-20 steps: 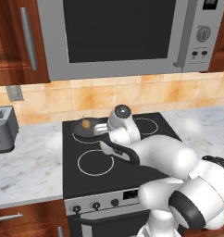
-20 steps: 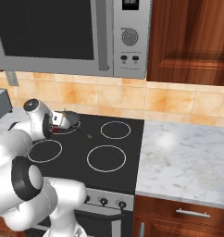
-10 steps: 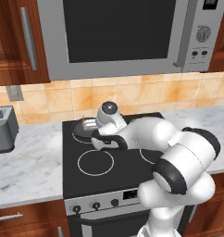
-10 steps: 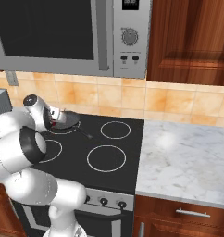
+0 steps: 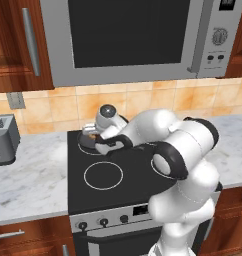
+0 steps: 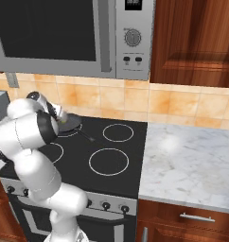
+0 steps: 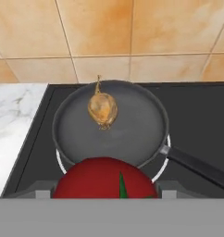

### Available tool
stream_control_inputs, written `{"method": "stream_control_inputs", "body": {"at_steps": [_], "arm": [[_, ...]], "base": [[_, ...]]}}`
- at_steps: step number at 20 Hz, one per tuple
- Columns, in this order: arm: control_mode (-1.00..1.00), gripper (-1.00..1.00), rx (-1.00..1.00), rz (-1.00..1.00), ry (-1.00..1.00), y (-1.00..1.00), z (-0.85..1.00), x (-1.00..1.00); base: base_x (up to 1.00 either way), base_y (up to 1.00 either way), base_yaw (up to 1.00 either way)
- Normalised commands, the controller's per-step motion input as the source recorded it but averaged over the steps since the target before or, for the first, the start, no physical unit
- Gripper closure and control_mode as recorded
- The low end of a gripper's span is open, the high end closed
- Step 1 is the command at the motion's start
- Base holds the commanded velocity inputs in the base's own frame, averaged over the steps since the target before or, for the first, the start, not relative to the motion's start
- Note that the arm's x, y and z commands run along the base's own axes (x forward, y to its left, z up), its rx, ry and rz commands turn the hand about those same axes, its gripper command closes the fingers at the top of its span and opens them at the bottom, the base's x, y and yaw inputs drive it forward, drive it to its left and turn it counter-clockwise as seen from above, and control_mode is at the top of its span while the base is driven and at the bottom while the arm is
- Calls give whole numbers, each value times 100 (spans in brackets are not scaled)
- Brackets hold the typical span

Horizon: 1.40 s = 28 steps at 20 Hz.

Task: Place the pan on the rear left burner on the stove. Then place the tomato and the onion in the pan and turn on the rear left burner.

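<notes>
The white arm rises from the base, bends at a dark elbow joint and reaches forward and to its left, forearm low and nearly level. The wrist turns the hand downward and slightly forward. The gripper (image 5: pixel 89 136) sits at the far end of the reach, below the round wrist housing. Its 2 fingers stand wide apart around the tomato (image 7: pixel 106 177), which lies between them, close against the hand. The fingertips themselves are hidden behind it.
</notes>
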Motion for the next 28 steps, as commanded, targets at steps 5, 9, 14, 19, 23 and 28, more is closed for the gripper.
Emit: {"method": "stream_control_inputs", "body": {"at_steps": [5,9,14,19,23,28], "arm": [[-100,100,0,0,5,3,-26,47],[-100,100,-1,0,7,0,-39,29],[-100,100,0,0,7,0,-32,34],[-100,100,0,0,6,0,-26,35],[-100,100,0,0,5,0,-23,31],[-100,100,-1,0,4,1,-19,29]], "base": [[0,0,0],[0,0,0],[0,0,0],[0,0,0],[0,0,0],[0,0,0]]}}
